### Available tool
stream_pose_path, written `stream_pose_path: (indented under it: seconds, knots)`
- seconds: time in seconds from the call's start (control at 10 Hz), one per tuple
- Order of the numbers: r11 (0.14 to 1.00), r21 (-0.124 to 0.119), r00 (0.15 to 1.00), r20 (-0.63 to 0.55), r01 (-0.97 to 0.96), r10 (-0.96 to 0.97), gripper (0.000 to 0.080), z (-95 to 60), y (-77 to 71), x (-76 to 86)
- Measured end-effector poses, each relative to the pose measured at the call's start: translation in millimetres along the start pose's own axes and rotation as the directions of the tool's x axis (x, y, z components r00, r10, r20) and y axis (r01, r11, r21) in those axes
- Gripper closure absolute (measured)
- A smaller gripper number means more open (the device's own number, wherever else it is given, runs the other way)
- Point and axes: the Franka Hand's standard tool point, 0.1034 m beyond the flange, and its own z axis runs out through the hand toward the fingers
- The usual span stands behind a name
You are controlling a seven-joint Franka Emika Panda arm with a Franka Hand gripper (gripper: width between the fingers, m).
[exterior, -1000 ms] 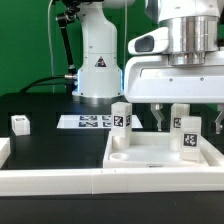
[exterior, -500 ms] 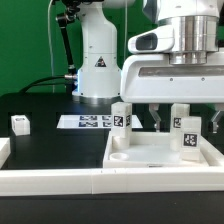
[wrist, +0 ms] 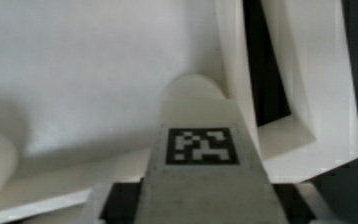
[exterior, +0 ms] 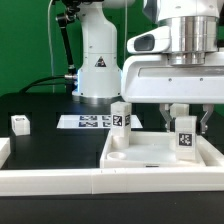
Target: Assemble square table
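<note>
The white square tabletop (exterior: pixel 150 157) lies rim up at the exterior view's right. One tagged white leg (exterior: pixel 186 140) stands upright on it near its right side. My gripper (exterior: pixel 186 126) reaches down from above and is shut on that leg, one finger on each side. In the wrist view the leg (wrist: pixel 202 145) runs out from between the dark fingers (wrist: pixel 130 200), whose pads touch its sides, with the tabletop's rim (wrist: pixel 282 90) beyond it. A second leg (exterior: pixel 121 117) stands at the slab's far left corner. A third leg (exterior: pixel 20 123) lies on the black table at the left.
The marker board (exterior: pixel 88 122) lies flat behind the slab, in front of the arm's white base (exterior: pixel 98 65). A long low white border wall (exterior: pixel 50 182) runs along the near edge of the table.
The fingers have drawn in from wide apart until they meet the sides of the upright leg. The arm has stayed in place, but the tabletop has shifted slightly left with the leg.
</note>
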Motion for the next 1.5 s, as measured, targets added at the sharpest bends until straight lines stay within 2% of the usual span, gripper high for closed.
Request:
stream_pose_path:
  seconds: [0.2,0.3,0.4,0.6,0.8,0.9,1.0,1.1,1.3,1.4,1.5]
  knots:
    - [0.97,0.0,0.97,0.002,-0.243,0.243,0.0507,1.0,-5.5,-4.4]
    - [0.909,0.005,0.909,0.008,-0.416,0.416,0.0507,1.0,-8.9,-6.7]
    - [0.825,0.008,0.825,0.018,-0.566,0.565,0.0507,0.9,-11.1,-8.6]
    - [0.679,0.008,0.679,0.034,-0.734,0.733,0.0507,1.3,-11.4,-9.3]
    - [0.521,-0.008,0.52,0.051,-0.853,0.852,0.0507,1.7,-11.7,-11.1]
    - [0.396,-0.02,0.394,0.065,-0.918,0.917,0.0507,1.9,-12.3,-11.5]
    - [0.35,-0.021,0.348,0.072,-0.937,0.935,0.0507,2.0,-12.3,-11.0]
    - [0.261,-0.022,0.258,0.078,-0.965,0.963,0.0507,2.2,-14.3,-11.3]
    - [0.204,-0.024,0.201,0.078,-0.979,0.976,0.0499,2.3,-15.6,-11.7]
    - [0.224,-0.022,0.222,0.078,-0.974,0.972,0.0499,2.3,-15.5,-11.7]
    - [0.269,-0.02,0.267,0.077,-0.963,0.961,0.0317,2.4,-15.5,-11.9]
